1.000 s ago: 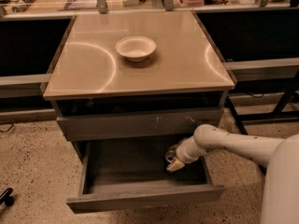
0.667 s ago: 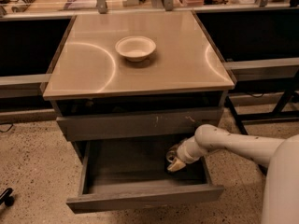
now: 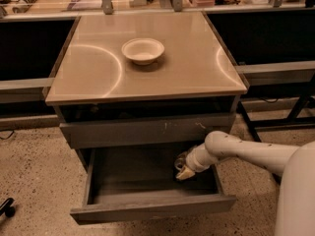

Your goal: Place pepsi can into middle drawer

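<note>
The middle drawer (image 3: 147, 208) is pulled open below the cabinet top, with a plain grey front and a dark inner floor. My gripper (image 3: 183, 171) reaches down into its right side, close to the floor. A small dark round thing with a pale rim, which looks like the pepsi can (image 3: 180, 160), sits right at the gripper's tip inside the drawer. It is mostly hidden by the gripper and the drawer's shadow. I cannot tell whether the gripper holds it.
A cream-white bowl (image 3: 142, 50) stands on the tan cabinet top (image 3: 197, 68). A shut grey drawer front with pale scratch marks (image 3: 147, 131) overhangs the open drawer. Dark shelving flanks the cabinet. My white arm (image 3: 246, 151) comes in from the right over speckled floor.
</note>
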Tool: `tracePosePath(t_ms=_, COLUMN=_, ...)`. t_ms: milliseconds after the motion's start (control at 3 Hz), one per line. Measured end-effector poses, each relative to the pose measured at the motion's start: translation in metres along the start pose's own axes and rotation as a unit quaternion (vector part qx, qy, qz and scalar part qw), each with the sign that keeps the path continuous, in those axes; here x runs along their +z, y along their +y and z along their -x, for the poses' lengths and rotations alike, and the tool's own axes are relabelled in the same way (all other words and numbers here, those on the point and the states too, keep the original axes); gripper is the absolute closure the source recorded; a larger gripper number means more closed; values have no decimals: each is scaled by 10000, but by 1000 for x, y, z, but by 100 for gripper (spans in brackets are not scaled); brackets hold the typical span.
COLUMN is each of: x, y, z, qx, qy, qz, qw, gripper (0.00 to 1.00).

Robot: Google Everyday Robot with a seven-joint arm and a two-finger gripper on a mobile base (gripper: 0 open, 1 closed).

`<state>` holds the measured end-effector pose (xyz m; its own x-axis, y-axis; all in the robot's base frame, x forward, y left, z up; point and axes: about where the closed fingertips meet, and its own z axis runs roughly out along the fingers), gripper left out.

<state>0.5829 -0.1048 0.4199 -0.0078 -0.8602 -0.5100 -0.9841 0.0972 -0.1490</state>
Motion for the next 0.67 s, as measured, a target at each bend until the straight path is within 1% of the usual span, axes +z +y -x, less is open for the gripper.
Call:
tracePosePath(t_ms=333, x=0, y=0, z=0, qx=0, qy=0, qz=1, qw=10000, gripper=11)
tracePosePath(t_ms=667, x=0, y=0, z=0, qx=0, qy=0, qz=2, qw=10000, gripper=0)
